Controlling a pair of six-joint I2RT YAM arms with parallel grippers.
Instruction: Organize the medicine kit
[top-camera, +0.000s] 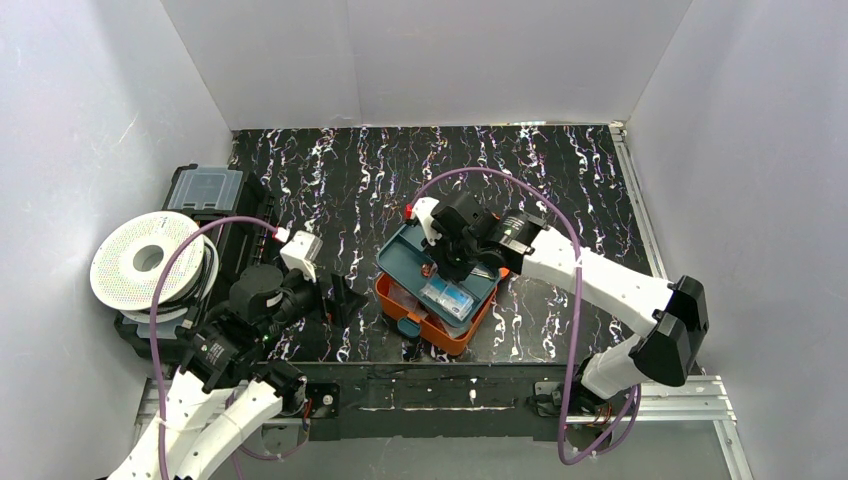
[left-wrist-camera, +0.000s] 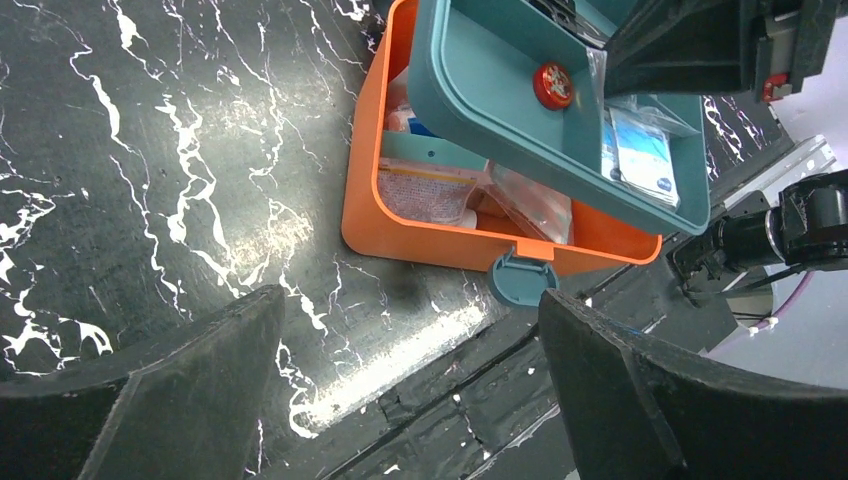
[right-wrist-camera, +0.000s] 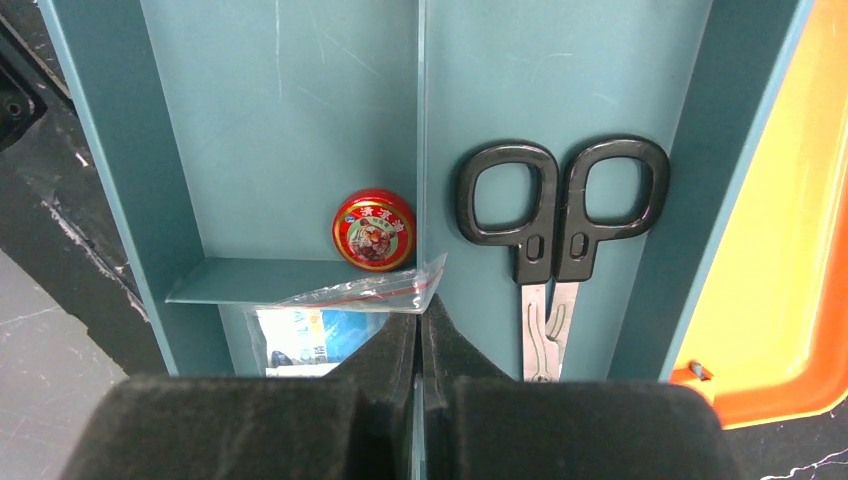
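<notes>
Sitting at near-centre edge of table (top-camera: 570, 180): medicine kit (top-camera: 455, 338), orange plastic box, lid off or open. Judging as light and stiff, with smooth walls likely slipping under pads. Packets (left-wrist-camera: 425, 190) lying loose inside and likely shifting if tipped. Advising hold across opposite side walls, not latch (left-wrist-camera: 522, 278). Tray (left-wrist-camera: 480, 90) riding askew over box, carrying tin (right-wrist-camera: 374, 230) and scissors (right-wrist-camera: 560, 230). Right gripper (right-wrist-camera: 420, 320) pinching tray's centre divider, jaws closed. Left gripper (left-wrist-camera: 410, 310) hanging beside box, spread wide, holding nothing.
</notes>
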